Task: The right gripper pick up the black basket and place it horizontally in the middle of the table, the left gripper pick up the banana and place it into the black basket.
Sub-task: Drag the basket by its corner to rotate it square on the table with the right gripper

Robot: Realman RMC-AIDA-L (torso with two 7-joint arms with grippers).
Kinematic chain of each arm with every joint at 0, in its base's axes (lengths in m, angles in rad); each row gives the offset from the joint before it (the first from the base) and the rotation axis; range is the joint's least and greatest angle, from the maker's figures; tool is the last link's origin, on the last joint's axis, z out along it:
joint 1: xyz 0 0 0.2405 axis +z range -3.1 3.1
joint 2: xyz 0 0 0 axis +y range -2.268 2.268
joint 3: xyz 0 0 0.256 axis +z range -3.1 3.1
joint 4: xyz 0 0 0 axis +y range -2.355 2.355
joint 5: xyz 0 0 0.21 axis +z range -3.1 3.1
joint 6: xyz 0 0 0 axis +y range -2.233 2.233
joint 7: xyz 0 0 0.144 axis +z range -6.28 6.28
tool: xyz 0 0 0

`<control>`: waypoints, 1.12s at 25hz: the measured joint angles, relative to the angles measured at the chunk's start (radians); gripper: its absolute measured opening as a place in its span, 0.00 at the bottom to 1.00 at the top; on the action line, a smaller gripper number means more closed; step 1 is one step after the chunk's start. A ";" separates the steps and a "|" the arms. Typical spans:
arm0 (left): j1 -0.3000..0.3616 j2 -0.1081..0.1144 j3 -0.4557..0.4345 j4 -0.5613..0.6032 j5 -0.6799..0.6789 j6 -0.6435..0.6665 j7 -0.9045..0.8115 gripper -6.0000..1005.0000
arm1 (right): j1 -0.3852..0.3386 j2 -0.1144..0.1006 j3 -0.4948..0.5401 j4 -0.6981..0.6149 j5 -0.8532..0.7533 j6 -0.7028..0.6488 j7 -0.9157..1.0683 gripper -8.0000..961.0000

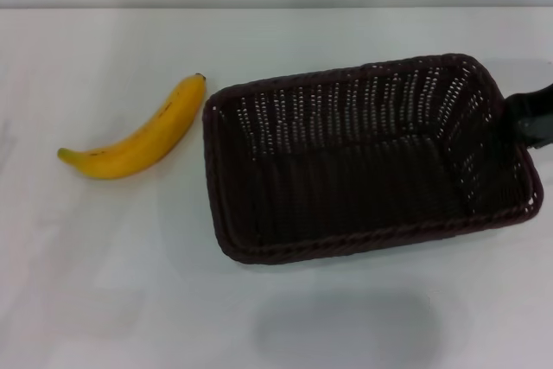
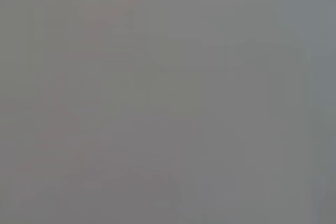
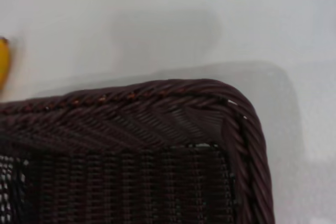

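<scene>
We are reaching in from the right edge of the scene with our right end effector (image 1: 529, 118), of which only a dark tip is showing in the head view. Whether its jaws are parted or closed is not discernible. Our left end effector is appearing in no view.

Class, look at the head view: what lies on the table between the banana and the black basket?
Nothing: only a narrow strip of bare white table separates the banana from the black basket, as the head view shows.

Bare test bench, plain white table (image 1: 104, 300), blank wall
</scene>
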 joint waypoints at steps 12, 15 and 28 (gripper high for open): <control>-0.028 0.020 -0.002 0.031 0.008 0.041 0.015 0.85 | -0.074 -0.005 -0.117 -0.045 0.048 -0.084 0.115 0.18; -0.035 0.022 -0.002 0.035 0.009 0.047 0.015 0.85 | -0.094 -0.005 -0.122 -0.058 0.089 -0.088 0.120 0.18; -0.057 0.033 0.000 0.042 0.010 0.072 0.015 0.85 | -0.142 -0.048 -0.126 -0.019 0.325 -0.114 0.073 0.18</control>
